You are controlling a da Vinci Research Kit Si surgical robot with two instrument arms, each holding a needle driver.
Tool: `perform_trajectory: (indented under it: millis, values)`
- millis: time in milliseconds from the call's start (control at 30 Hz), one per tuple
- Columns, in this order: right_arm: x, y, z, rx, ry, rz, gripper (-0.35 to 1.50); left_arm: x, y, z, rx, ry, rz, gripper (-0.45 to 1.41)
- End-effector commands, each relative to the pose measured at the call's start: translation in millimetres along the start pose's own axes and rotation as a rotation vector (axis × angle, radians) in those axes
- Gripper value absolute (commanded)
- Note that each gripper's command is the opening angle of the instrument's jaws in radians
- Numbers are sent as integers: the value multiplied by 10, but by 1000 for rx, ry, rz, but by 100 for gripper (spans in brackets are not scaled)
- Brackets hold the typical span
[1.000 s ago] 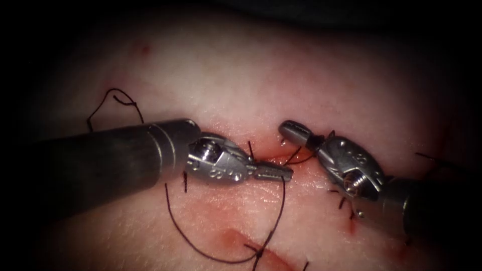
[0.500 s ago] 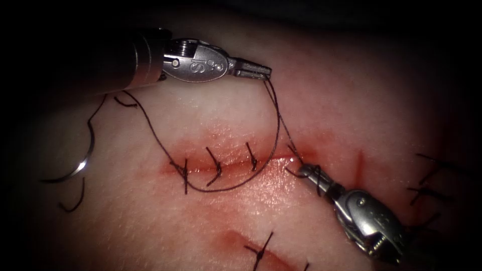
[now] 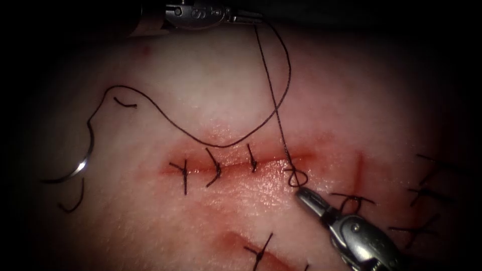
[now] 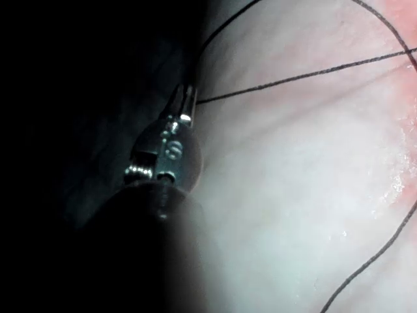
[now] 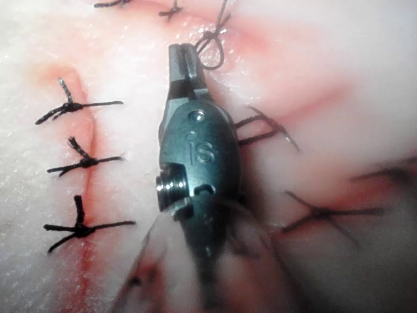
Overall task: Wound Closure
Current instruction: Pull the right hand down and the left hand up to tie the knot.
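The cut (image 3: 233, 165) runs across the tissue (image 3: 211, 90) with three stitches (image 3: 216, 168) on it. My left tool (image 3: 256, 19) is high at the far edge, jaws shut on the thread (image 3: 273, 95); the same hold shows in the left wrist view (image 4: 186, 98). The thread drops straight to a small loop (image 3: 296, 178) at the cut's right end. My right tool (image 3: 303, 193) sits just below that loop, jaws shut on the thread's short end, tip also seen from its wrist (image 5: 182, 55). The needle (image 3: 80, 165) lies free on the tissue far left, held by neither tool.
A slack length of thread (image 3: 165, 118) trails from the needle over the tissue above the cut. Cut thread ends (image 3: 73, 205) lie beside the needle. Other stitched cuts lie below (image 3: 261, 253) and to the right (image 3: 427, 195), and beside my right tool (image 5: 78, 163).
My left tool rose from the cut to the far edge, drawing the thread taut. My right tool drew back down and to the right, and the loop shrank onto the cut's right end.
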Motion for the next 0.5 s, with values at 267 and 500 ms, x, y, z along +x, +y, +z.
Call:
perform_trajectory:
  millis: [267,500]
  values:
    - [-14,-20,-9,12,2,-28,-35,-13,-42,7,116,0,-24,-45]
    - [-27,-24,-17,16,-15,-44,-35,-21,-72,11,207,-13,-54,-45]
